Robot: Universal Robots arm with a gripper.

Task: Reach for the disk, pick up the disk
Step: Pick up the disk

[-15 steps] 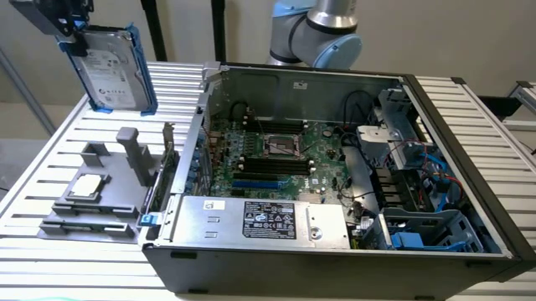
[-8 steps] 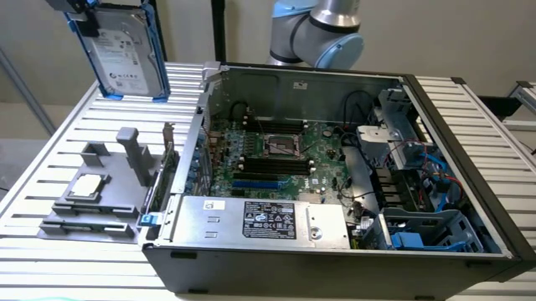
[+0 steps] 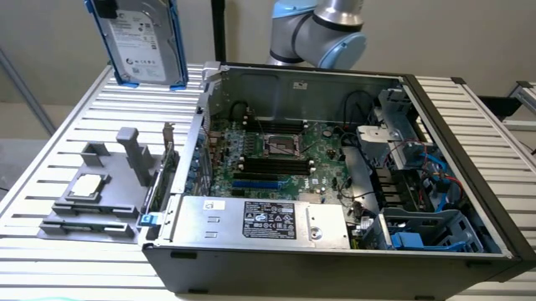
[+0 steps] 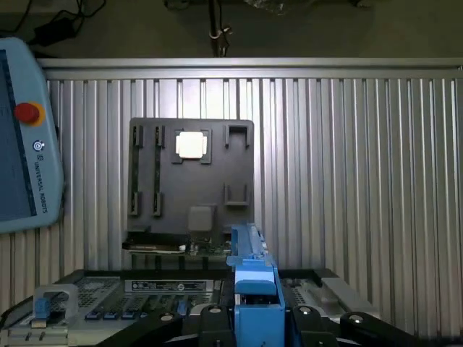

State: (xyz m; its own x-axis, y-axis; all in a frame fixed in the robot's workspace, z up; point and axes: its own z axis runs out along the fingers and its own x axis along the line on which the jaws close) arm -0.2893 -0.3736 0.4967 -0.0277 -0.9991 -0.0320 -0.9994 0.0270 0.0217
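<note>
The disk (image 3: 144, 42), a silver-grey hard drive with a white label and a blue bracket along its edges, hangs upright in the air above the slatted table's far corner, at the exterior view's left. A black part of my gripper (image 3: 105, 7) grips its upper edge. In the wrist view the disk (image 4: 253, 278) appears edge-on as a blue strip, and my gripper (image 4: 257, 322) is shut on it, with a black finger on each side.
An open computer case (image 3: 469, 188) takes up most of the table, with a large silver box with a black label (image 3: 260, 219) at its front. A grey fixture (image 3: 92, 204) holding a small square chip (image 3: 86, 186) lies beside the case. A teach pendant (image 4: 22, 137) sits at the table's edge.
</note>
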